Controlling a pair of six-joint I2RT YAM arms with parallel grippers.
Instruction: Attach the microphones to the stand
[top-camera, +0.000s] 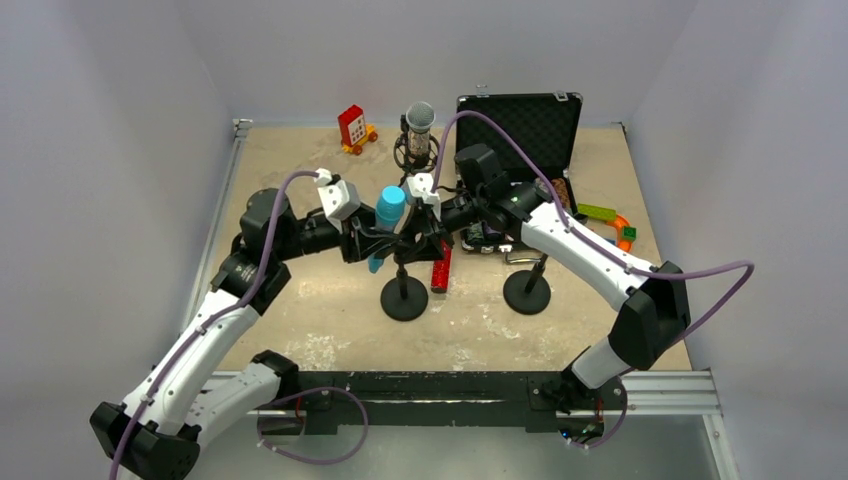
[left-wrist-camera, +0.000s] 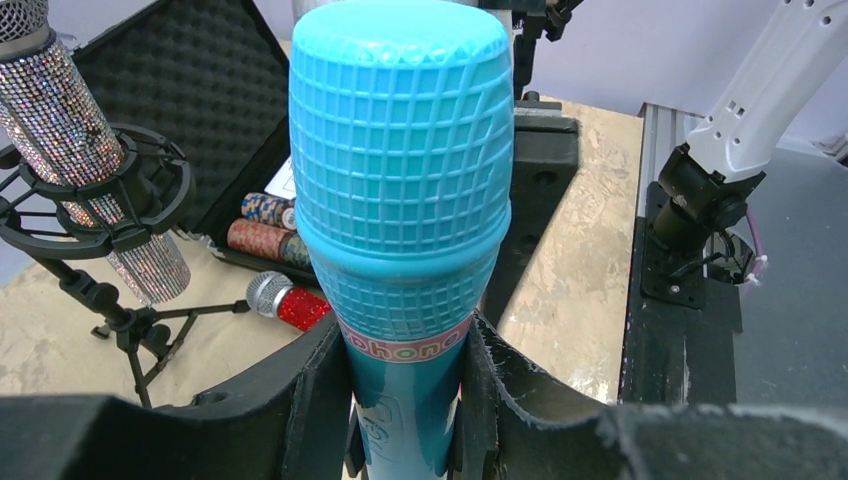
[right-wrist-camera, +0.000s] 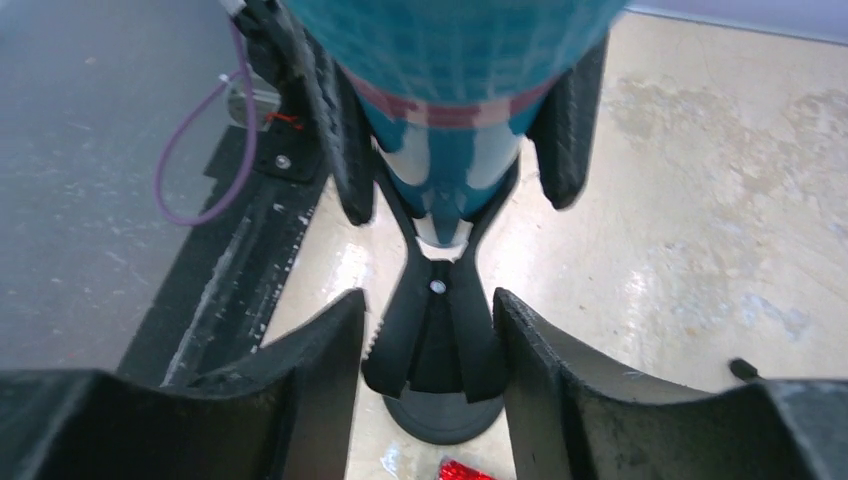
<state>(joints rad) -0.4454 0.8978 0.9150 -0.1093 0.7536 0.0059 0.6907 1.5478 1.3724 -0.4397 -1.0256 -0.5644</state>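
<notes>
My left gripper (top-camera: 378, 232) (left-wrist-camera: 405, 400) is shut on the light-blue microphone (top-camera: 388, 208) (left-wrist-camera: 400, 150) and holds it upright over the left stand (top-camera: 404, 300). In the right wrist view the microphone's lower end (right-wrist-camera: 445, 190) sits in the spread top of the stand's black clip (right-wrist-camera: 432, 330). My right gripper (top-camera: 418, 228) (right-wrist-camera: 430, 360) is half open around the clip's handles. The silver-glitter microphone (top-camera: 420, 128) (left-wrist-camera: 90, 150) stands in a shock mount at the back. The red-glitter microphone (top-camera: 441, 268) (left-wrist-camera: 290, 303) lies on the table beside the stand's base.
A second stand (top-camera: 527, 290) with an empty top stands to the right. An open black foam-lined case (top-camera: 520, 125) is at the back right. A red toy (top-camera: 353, 128) and coloured toy pieces (top-camera: 612, 220) lie near the edges. A metal rail (top-camera: 450, 385) runs along the front.
</notes>
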